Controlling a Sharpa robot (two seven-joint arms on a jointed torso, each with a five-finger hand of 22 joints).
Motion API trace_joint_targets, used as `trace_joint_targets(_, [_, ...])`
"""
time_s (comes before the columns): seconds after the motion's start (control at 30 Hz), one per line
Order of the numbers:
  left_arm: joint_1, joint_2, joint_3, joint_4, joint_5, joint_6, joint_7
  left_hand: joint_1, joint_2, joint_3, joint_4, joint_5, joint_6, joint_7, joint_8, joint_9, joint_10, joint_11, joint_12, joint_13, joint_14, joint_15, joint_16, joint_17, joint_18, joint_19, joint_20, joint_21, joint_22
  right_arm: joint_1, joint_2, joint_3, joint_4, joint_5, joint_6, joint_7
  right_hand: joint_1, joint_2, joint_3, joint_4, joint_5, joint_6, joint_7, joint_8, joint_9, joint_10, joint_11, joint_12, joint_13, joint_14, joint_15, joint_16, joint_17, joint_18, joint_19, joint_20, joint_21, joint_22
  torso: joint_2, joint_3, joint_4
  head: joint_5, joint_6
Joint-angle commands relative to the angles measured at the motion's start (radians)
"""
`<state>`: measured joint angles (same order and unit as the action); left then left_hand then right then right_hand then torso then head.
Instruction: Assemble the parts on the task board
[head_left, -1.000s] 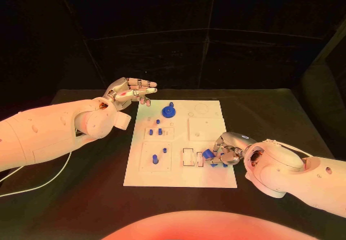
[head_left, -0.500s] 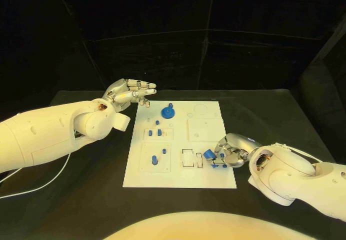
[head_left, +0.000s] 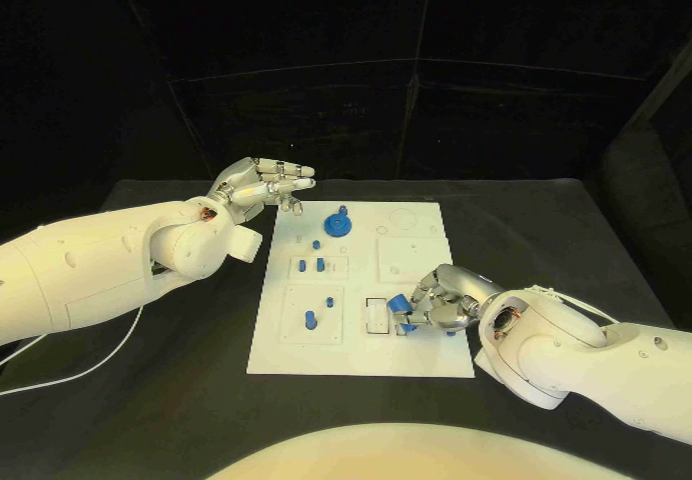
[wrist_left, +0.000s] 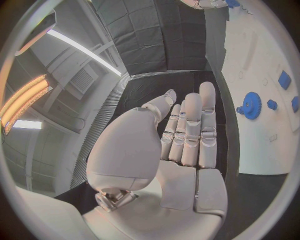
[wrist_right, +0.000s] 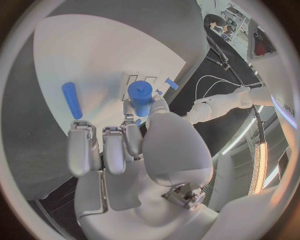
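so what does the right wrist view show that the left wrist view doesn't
Right wrist view alone: the right hand from behind, holding a blue cylinder over the board, a blue peg lying nearby, and two rectangular slots beyond.

Left wrist view alone: the left hand, fingers straight and together, holding nothing, beside the board's edge, with the blue gear and small blue parts near it.

Both share the white board and blue parts on it.
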<state>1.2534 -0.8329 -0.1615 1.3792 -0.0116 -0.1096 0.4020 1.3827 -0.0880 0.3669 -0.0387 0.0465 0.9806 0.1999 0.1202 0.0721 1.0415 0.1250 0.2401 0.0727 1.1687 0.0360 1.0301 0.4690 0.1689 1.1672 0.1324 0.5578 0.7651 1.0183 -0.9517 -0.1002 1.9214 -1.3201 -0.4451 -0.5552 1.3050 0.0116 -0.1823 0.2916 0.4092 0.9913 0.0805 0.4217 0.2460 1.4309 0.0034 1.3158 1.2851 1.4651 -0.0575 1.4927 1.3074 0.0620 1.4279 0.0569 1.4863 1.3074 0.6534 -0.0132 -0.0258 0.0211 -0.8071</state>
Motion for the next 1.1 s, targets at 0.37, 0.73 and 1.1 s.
trace_joint_targets(0.37, [0.002,0.002,0.001,0.004,0.0,0.011,0.003,-0.011,0.002,-0.007,0.002,0.004,-0.006,0.001,0.007,0.0,-0.007,0.002,0.007,0.0,-0.005,0.001,0.003,-0.001,0.013,-0.006,0.001,-0.004,-0.001,0.002,0.079,0.001,-0.051,0.036,-0.023,-0.021,-0.021,0.018,-0.019,-0.001,0.014,0.035,-0.016,0.017,0.008,0.004,-0.013,-0.008,-0.001,0.073,-0.013,0.002,0.09,-0.015,0.001,-0.011,0.006,0.045,-0.001,0.0008,-0.002,0.005,0.002])
trace_joint_targets(0.73, [0.002,0.002,0.001,0.006,0.0,0.006,0.007,-0.013,0.004,-0.008,0.003,0.004,-0.007,0.001,0.008,0.0,-0.008,0.002,0.009,0.0,-0.006,0.002,0.004,-0.002,0.013,-0.006,0.002,-0.005,-0.002,0.002,0.114,0.001,-0.076,0.047,0.0,-0.043,-0.038,0.011,-0.04,-0.002,-0.006,0.038,-0.018,0.018,0.01,0.004,-0.016,-0.015,-0.003,0.072,-0.016,-0.001,0.087,-0.015,0.001,-0.014,0.006,0.045,0.0,0.0012,-0.0012,0.005,0.001])
trace_joint_targets(1.1, [0.003,0.001,0.001,0.007,0.0,-0.002,0.012,-0.013,0.004,-0.008,0.003,0.004,-0.007,0.001,0.008,0.0,-0.008,0.002,0.009,0.0,-0.006,0.002,0.004,-0.002,0.013,-0.006,0.002,-0.005,-0.002,0.002,0.125,0.001,-0.083,0.049,-0.021,-0.045,-0.165,-0.026,-0.094,0.003,-0.356,0.031,-0.018,0.022,0.015,0.003,-0.015,-0.03,-0.003,0.07,-0.017,-0.007,0.079,-0.014,-0.001,-0.016,0.003,0.043,-0.001,0.001,-0.0022,0.005,0.002])
